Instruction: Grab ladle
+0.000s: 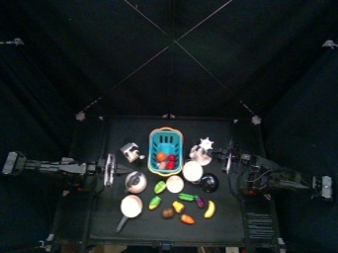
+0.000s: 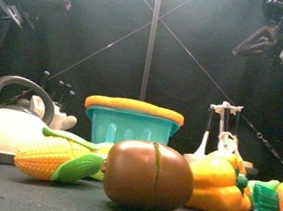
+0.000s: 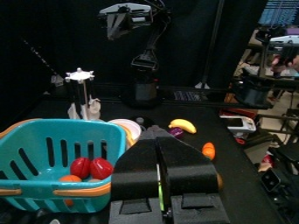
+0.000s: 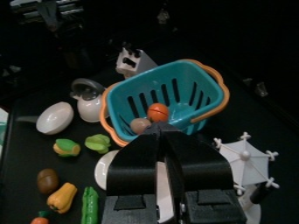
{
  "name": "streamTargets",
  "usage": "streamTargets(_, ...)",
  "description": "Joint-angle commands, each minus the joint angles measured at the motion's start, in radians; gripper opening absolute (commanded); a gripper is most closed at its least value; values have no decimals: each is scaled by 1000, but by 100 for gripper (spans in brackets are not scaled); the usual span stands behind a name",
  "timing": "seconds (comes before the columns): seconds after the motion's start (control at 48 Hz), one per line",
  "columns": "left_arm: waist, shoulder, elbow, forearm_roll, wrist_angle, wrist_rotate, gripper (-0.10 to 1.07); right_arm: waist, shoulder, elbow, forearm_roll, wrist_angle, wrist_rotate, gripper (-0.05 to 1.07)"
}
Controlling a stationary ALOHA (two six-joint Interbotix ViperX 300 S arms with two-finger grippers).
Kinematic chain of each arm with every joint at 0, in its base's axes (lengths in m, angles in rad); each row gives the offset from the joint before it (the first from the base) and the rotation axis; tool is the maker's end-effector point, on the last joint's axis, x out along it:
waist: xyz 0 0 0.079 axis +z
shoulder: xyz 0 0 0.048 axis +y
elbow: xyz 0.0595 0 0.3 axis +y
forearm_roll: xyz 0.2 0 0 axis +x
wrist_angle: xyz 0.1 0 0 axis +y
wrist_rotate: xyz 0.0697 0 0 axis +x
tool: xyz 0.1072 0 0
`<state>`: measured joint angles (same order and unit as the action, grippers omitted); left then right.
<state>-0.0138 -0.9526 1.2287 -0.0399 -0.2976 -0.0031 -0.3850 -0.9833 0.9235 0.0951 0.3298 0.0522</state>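
The frying pan lies at the table's front left, a white round bowl with a dark handle pointing to the front edge. It also shows as a white oval pan [image 4: 55,116] in the right wrist view. My left gripper [image 1: 109,170] hovers at the table's left edge, and the left wrist view shows this left gripper [image 3: 160,142] shut and empty. My right gripper [image 1: 235,168] hangs at the right edge. In its own wrist view the right gripper [image 4: 163,140] is shut on nothing. Both are held high and clear of the pan.
A teal basket [image 1: 164,146] with red fruit stands mid-table, with a kettle [image 1: 132,151] to its left and a white rack [image 1: 205,148] to its right. A silver pan [image 1: 136,181], a white bowl [image 1: 193,171] and several toy vegetables [image 1: 179,206] crowd the front.
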Motion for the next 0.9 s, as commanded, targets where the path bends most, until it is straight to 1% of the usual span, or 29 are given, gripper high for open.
streamTargets(0.0,5,5,-12,-3,-8,0,-2,-35,6,-14,-15,28,2,11)
streamTargets(0.167,6,5,-14,-3,-8,0,-2,-78,5,-21,-28,60,14,11)
streamTargets(0.229,8,6,-14,-3,-8,0,-2,-81,0,-23,-46,78,34,11)
streamTargets(0.312,8,5,-14,-3,-8,0,-2,-81,-2,-28,-100,124,91,11)
streamTargets(0.375,8,5,-14,-3,-8,0,-2,-80,-3,-29,-147,152,160,11)
streamTargets(0.458,12,5,-14,-3,-6,0,-2,-74,-11,-29,-216,164,244,11)
streamTargets(0.521,12,6,-12,-3,-6,0,-2,-52,-20,-29,-287,163,304,11)
streamTargets(0.625,14,6,-9,-3,-6,0,-2,18,-32,-26,-417,156,425,11)
streamTargets(0.771,14,6,-6,-8,-6,0,-2,98,-11,-11,-566,158,595,11)
streamTargets(0.875,14,6,-5,-12,-6,0,-2,176,17,5,-698,175,727,11)
